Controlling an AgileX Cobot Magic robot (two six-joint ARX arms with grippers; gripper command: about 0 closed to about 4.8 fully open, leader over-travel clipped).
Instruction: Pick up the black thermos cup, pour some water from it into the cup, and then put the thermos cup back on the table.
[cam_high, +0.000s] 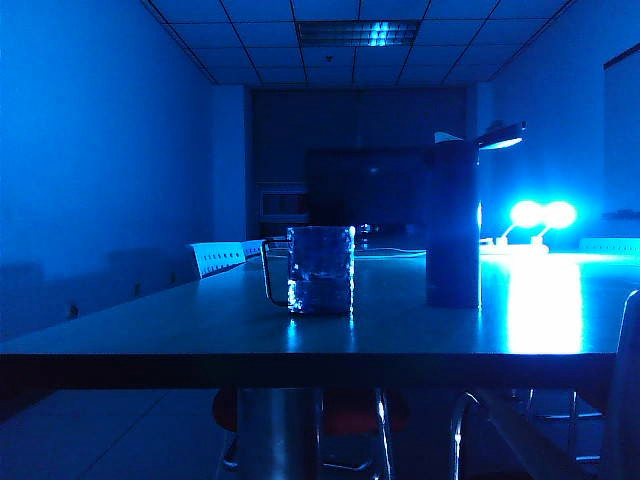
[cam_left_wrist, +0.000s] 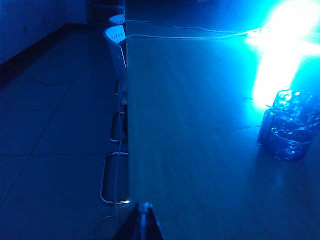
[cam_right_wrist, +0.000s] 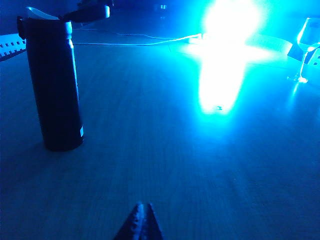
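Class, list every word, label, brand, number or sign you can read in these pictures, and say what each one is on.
None can be read.
A small pale patch low on the black thermos cup may be a label; too small and blurred to read.
The cup and the table show no text.
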